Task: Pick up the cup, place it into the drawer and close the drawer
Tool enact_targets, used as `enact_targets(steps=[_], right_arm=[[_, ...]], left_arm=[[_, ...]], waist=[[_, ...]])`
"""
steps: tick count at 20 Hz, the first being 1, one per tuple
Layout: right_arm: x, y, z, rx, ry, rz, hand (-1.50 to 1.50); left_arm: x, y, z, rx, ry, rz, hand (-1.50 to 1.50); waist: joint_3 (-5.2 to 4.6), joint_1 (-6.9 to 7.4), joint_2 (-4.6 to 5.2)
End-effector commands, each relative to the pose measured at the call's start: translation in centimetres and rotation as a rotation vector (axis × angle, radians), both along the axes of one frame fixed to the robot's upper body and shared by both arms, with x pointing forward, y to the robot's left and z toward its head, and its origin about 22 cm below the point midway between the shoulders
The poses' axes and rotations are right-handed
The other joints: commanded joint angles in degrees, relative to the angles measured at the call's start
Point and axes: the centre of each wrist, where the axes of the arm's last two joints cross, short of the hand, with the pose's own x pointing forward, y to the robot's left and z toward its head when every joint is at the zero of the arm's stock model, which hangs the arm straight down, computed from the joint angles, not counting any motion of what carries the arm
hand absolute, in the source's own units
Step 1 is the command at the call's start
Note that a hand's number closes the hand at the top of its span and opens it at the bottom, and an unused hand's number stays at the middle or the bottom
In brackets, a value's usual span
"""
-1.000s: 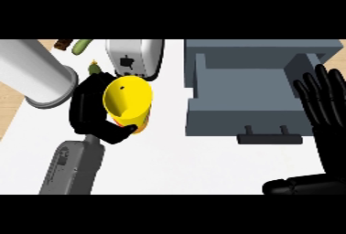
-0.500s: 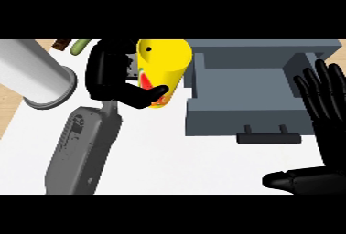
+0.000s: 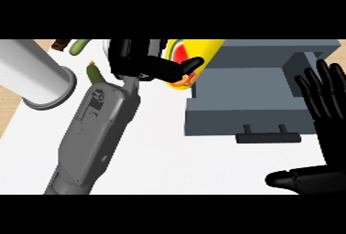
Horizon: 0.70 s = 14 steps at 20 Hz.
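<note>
**Cup held at the drawer's edge, partly cut off**

You saw one yellow cup [image 3: 196,52], its top cut off by the upper band and part of its side hidden behind the left hand [image 3: 145,64], whose fingers and thumb curled round it. It sat at about 12 o'clock, beside the left wall of the one open grey drawer [image 3: 250,98]. Your right hand [image 3: 324,119] rested spread at 3 o'clock. One white cylinder [image 3: 34,75] lay at 10 o'clock on the bench [image 3: 175,164].

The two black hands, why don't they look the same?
The left hand is curled round the yellow cup, up by the grey drawer; the right hand holds nothing. The left hand's fingers are bent; the right hand's are straight, resting at the right edge. Both are black.
</note>
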Motion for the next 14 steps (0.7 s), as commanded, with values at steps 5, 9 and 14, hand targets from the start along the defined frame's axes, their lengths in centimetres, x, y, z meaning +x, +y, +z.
enact_targets(steps=[5, 9, 14], right_arm=[[0.4, 0.6, -0.2, -0.015, 0.001, -0.008, -1.5], [1.3, -0.5, 1.1, -0.013, -0.019, 0.004, -1.5], [1.7, 0.1, -1.4, -0.004, -0.013, 0.004, -1.5]], left_arm=[[1.6, -4.4, -0.5, 0.091, 0.042, 0.022, 1.5], [3.0, -5.0, -1.2, 0.077, 0.07, 0.028, 1.5], [3.8, -6.0, -1.9, 0.107, 0.097, 0.035, 1.5]], waist=[[-0.01, -0.56, 0.11], [0.0, -0.92, 0.27], [0.01, -1.18, 0.38]])
